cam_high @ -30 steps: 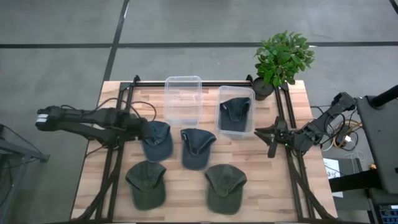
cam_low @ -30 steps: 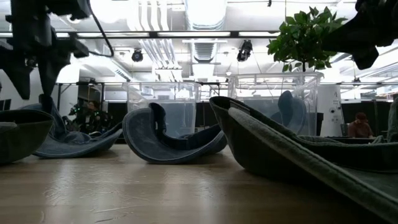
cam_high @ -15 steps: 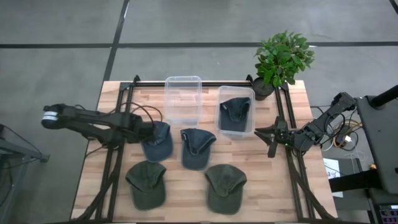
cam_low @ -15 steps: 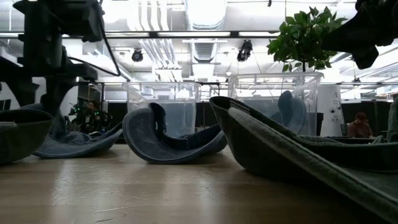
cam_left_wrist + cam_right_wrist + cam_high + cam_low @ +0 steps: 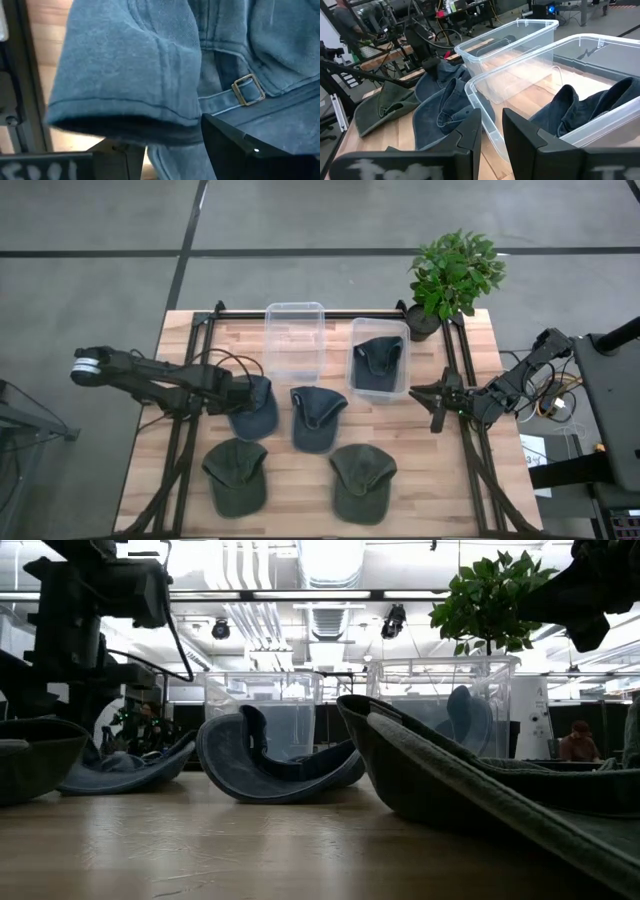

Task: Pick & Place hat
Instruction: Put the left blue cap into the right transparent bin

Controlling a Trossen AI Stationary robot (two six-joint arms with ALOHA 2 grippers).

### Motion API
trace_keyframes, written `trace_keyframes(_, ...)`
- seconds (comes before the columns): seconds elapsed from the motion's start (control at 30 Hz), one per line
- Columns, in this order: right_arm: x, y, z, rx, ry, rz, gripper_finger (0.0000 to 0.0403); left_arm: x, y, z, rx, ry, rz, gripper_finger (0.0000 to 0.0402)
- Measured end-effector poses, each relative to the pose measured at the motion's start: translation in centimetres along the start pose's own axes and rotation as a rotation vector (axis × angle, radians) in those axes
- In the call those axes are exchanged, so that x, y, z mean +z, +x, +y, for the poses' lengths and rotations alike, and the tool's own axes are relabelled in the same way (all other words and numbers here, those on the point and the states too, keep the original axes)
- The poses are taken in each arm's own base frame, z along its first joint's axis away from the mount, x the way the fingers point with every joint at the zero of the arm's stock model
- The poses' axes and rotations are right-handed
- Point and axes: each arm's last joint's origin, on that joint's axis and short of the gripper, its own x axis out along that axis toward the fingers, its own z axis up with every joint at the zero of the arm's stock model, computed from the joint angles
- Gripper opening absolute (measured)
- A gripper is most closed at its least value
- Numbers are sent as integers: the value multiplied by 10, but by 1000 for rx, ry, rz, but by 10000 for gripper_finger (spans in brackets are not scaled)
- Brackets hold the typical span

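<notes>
Several hats lie on the wooden table: a blue hat (image 5: 255, 408) at the left, another blue hat (image 5: 318, 418) beside it, and two green hats (image 5: 235, 475) (image 5: 362, 482) nearer the front edge. One more blue hat (image 5: 378, 365) lies in the right clear bin (image 5: 403, 330). My left gripper (image 5: 238, 393) points down, open, over the left blue hat's rear edge. That hat's rim (image 5: 125, 112) and buckle strap (image 5: 248, 90) show between the gripper's fingers. Whether the fingers touch it, I cannot tell. My right gripper (image 5: 436, 402) waits, nearly shut, at the table's right side.
An empty clear bin (image 5: 295, 340) stands at the back middle, left of the bin with the hat. A potted plant (image 5: 455, 275) is at the far right corner. Black frame rails (image 5: 180, 430) run along the table's left and right sides.
My left gripper has come down onto the left blue hat and moved a little toward the table's right, still open. The hats lie where they were.
</notes>
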Motion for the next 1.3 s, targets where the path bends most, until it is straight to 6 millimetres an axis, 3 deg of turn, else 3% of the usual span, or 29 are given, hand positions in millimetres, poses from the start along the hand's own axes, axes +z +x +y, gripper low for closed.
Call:
trace_keyframes(0.23, 0, 0, 0, -1, -5, 0, 72, 0, 0, -1, -15, 29, -5, 147)
trace_keyframes(0.47, -1, 0, 0, -4, -11, 3, 72, 2, -1, -1, -25, 31, -63, 18)
trace_keyframes(0.77, -1, 0, 0, -5, -12, 3, 72, 4, -14, 7, -57, 16, -122, 7)
trace_keyframes(0.93, -1, 0, 0, -5, -12, 3, 72, 8, -44, 15, -91, -18, -219, 6)
trace_keyframes(1.23, -1, 0, 0, -4, -12, 3, 72, 14, -126, 43, -93, -66, -370, 6)
trace_keyframes(1.3, -1, 0, 0, -4, -12, 2, 72, 15, -142, 43, -161, -65, -399, 6)
